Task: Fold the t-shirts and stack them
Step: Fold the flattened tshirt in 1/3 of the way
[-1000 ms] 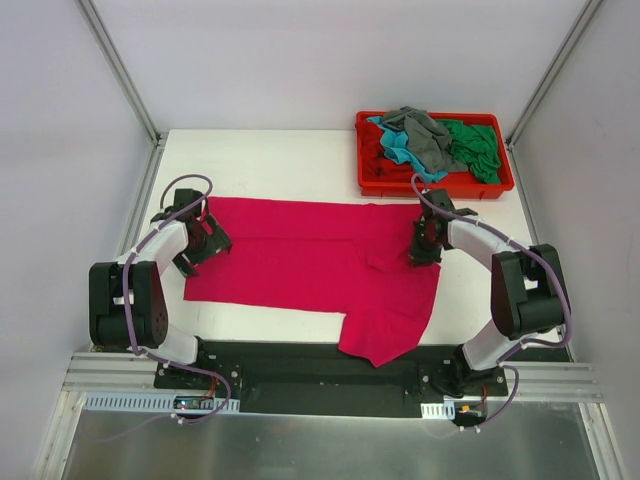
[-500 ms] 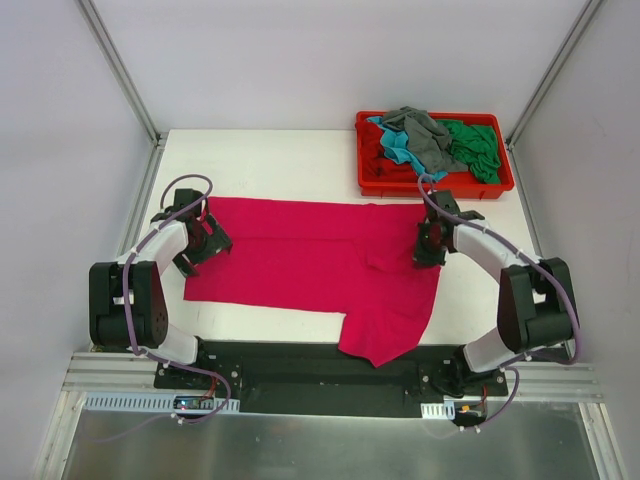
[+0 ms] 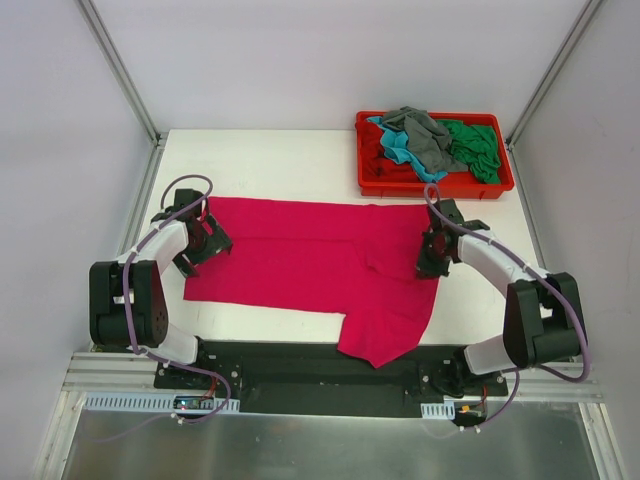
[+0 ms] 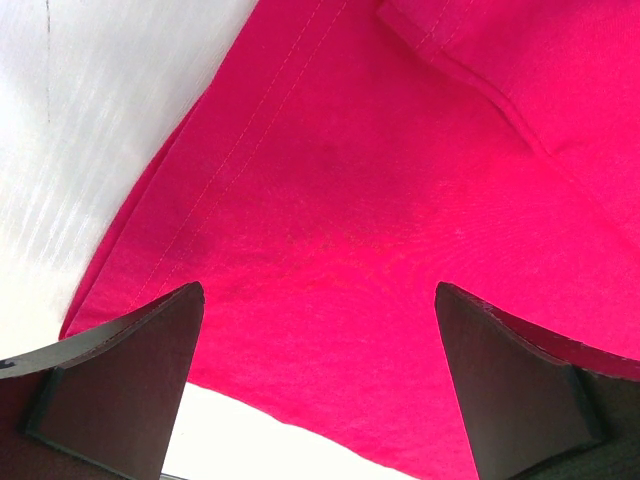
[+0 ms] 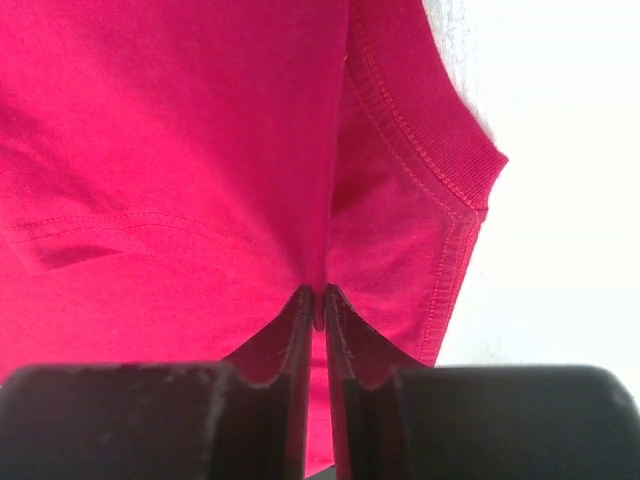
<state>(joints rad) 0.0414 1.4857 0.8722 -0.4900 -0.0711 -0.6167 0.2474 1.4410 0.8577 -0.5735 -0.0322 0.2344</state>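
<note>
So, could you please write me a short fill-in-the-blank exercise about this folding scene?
1. The right pincer is ____ on a fold of the pink t-shirt.
2. The left pincer hangs ____ over that shirt's hem.
3. The grey t-shirt lies bunched in a tray coloured ____.

Missing words: shut; open; red.
</note>
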